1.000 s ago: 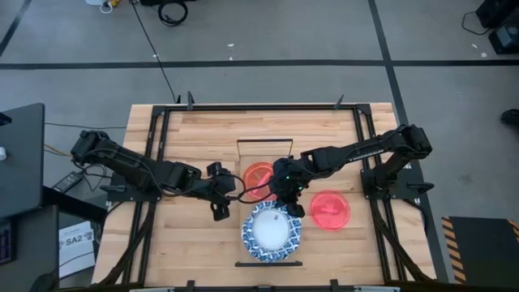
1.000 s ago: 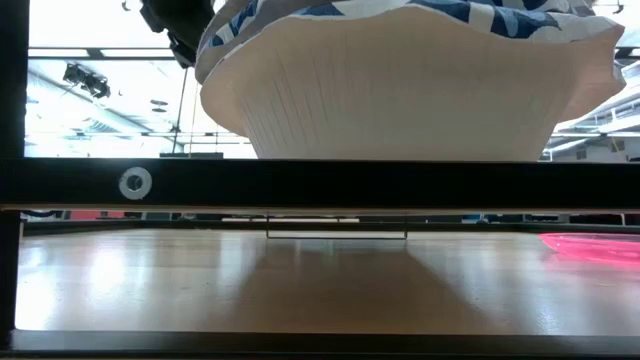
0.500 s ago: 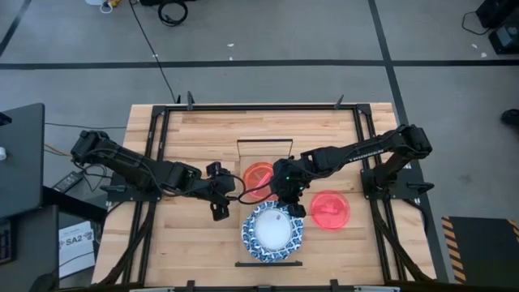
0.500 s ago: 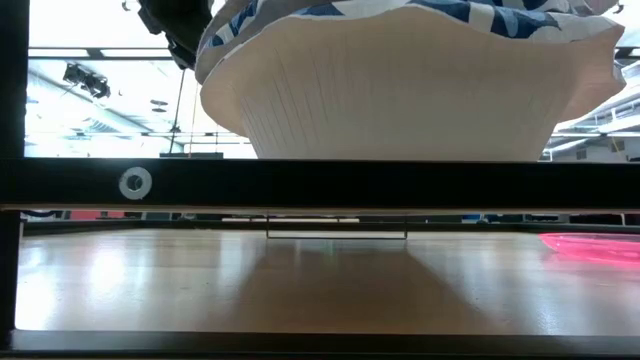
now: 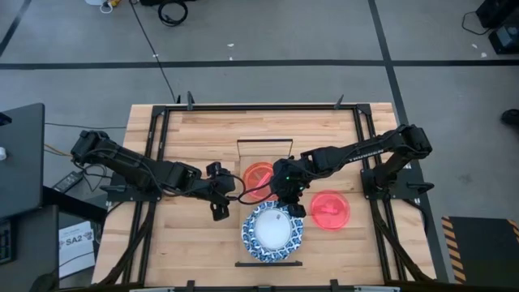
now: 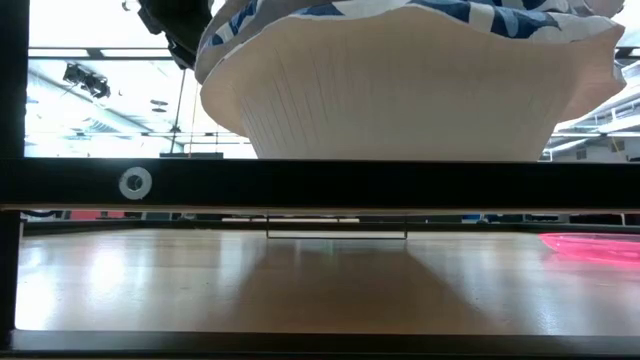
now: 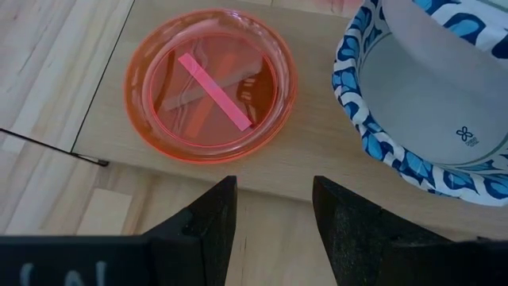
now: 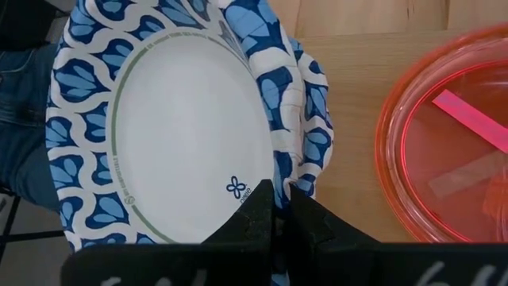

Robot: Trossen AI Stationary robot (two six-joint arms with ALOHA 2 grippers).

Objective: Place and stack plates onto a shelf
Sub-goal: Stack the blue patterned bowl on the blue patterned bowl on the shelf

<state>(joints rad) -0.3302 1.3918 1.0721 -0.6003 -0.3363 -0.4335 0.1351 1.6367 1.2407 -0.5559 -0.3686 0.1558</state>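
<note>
The shelf [image 5: 247,154] is a narrow light-wood board running from the far side toward the near edge, with black rails at both ends. A red-pink plate [image 5: 259,176] [image 7: 210,83] lies on its middle. A white plate with a blue patterned rim [image 5: 272,233] [image 8: 178,135] sits at its near end, its ribbed underside [image 6: 400,90] showing above the black rail [image 6: 320,185]. My right gripper [image 5: 289,206] [image 8: 275,218] is shut on that plate's far rim. My left gripper [image 5: 233,195] [image 7: 274,210] is open, hovering just left of the red-pink plate and touching nothing. My right gripper pinches the white plate's blue patterned rim [image 8: 279,171] on its far side between the two fingers. It comes slanting down from the far right. The rim is buckled upward beside the fingers. The plate's base sits level at the shelf's near end.
A second red-pink plate [image 5: 329,210] [image 6: 590,245] lies on the tabletop right of the shelf. Black frame bars [image 5: 154,162] run along the table's left and right sides. Bare wood [image 5: 195,243] lies left of the shelf near the front.
</note>
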